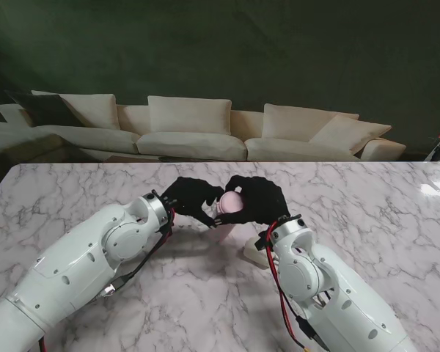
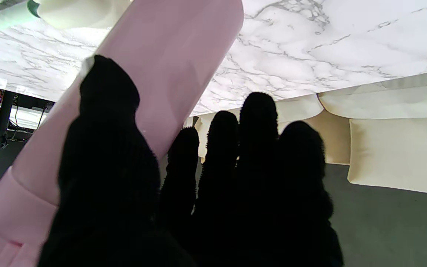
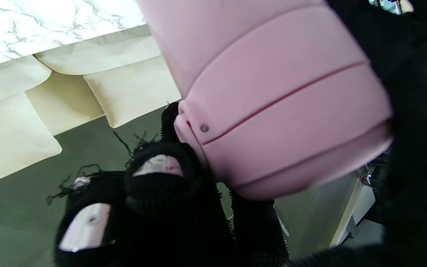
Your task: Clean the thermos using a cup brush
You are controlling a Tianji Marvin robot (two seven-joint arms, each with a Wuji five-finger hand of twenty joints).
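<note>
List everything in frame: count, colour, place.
thermos: 1, pink, held up over the table middle between both hands
brush: 1, pale green handle with a white head, lying on the table near the thermos base; seen at the left wrist view's edge and partly in the stand view
table: 1, white marble with grey veins, fills the foreground
sofa: 1, cream with several cushions, beyond the table's far edge
left hand: 1, black glove, fingers on the thermos body
right hand: 1, black glove, wrapped round the thermos cap end
arms: 2, white, rising from the bottom corners
</note>
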